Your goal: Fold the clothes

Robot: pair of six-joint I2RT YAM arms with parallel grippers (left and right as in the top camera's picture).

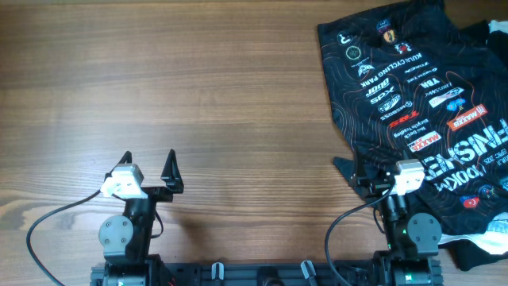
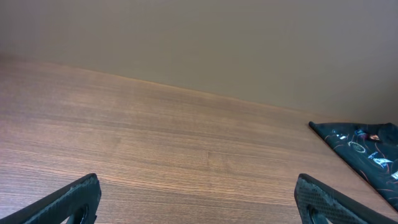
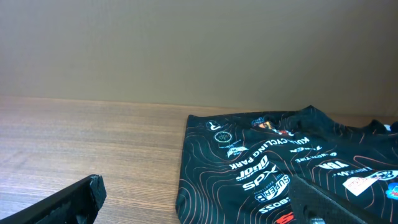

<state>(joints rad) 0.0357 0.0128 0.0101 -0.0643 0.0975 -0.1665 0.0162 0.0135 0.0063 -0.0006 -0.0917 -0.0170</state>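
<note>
The black cycling jersey (image 1: 413,87) with white, red and orange logos and orange contour lines lies spread flat at the right of the wooden table, running off the right edge of the overhead view. It also shows in the right wrist view (image 3: 280,168), and its corner shows in the left wrist view (image 2: 367,149). My right gripper (image 1: 363,168) is open and empty at the jersey's near left corner, one finger over the cloth. My left gripper (image 1: 149,163) is open and empty over bare wood at the near left, far from the jersey.
A plain black garment with a pale edge (image 1: 488,238) lies at the near right corner beside the right arm's base. More dark cloth (image 1: 484,32) shows at the far right corner. The wooden table (image 1: 198,95) is bare left of the jersey.
</note>
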